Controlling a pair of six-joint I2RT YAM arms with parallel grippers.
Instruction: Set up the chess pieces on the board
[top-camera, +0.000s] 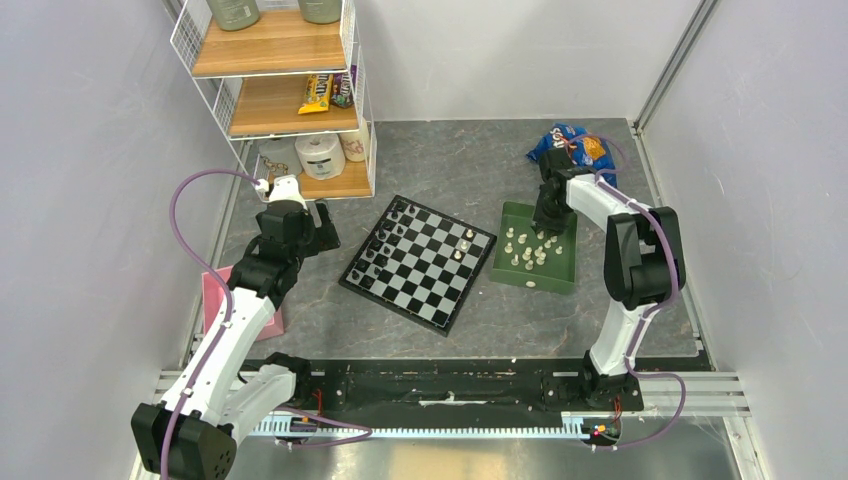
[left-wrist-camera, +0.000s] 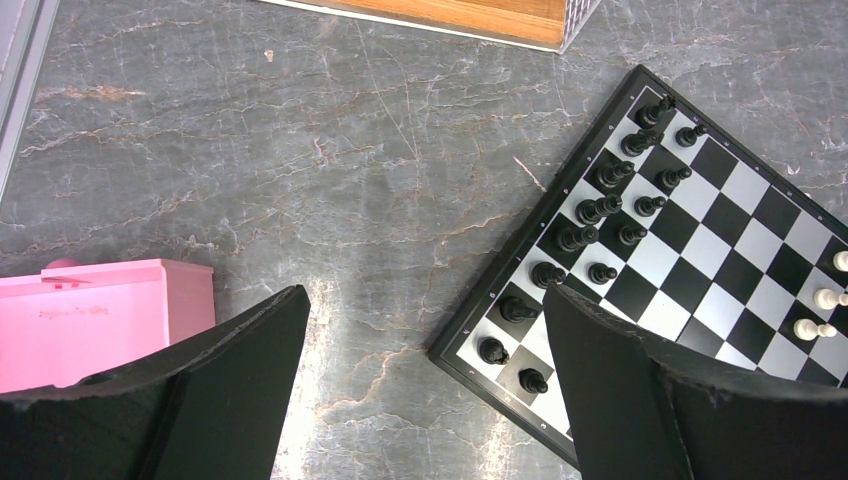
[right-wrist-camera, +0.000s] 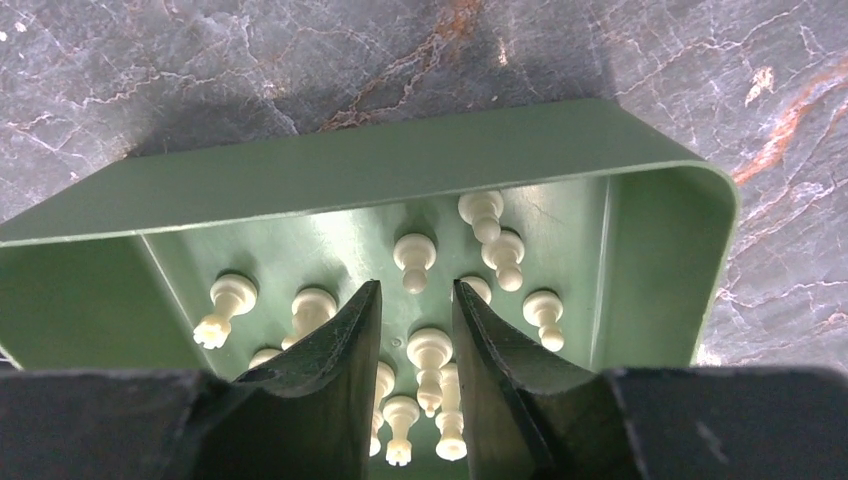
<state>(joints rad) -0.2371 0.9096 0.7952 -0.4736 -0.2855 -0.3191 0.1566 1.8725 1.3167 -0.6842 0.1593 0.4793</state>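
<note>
Pick in progress at the tray: the right gripper (right-wrist-camera: 415, 292) is hanging inside the green tray (right-wrist-camera: 300, 190), and the left gripper (left-wrist-camera: 425, 300) is hovering spread wide, holding nothing.
One board (top-camera: 420, 265) is lying mid-bench, turned at an angle. Three cream chess pieces (top-camera: 463, 243) are standing in a line at its right edge. Fourteen black pieces (left-wrist-camera: 597, 208) are showing in two rows along its left edge, eight outer and six inner. The one tray is sitting just right of the board. At least twelve cream pieces are standing in it, some hidden behind the fingers. The right jaws are standing at a narrow gap with several pieces showing between them; I can't tell if they are clamping any. The left gripper is over bare bench (left-wrist-camera: 300, 150) left of the board, with one pink box (left-wrist-camera: 100, 320) on its near-left.
</note>
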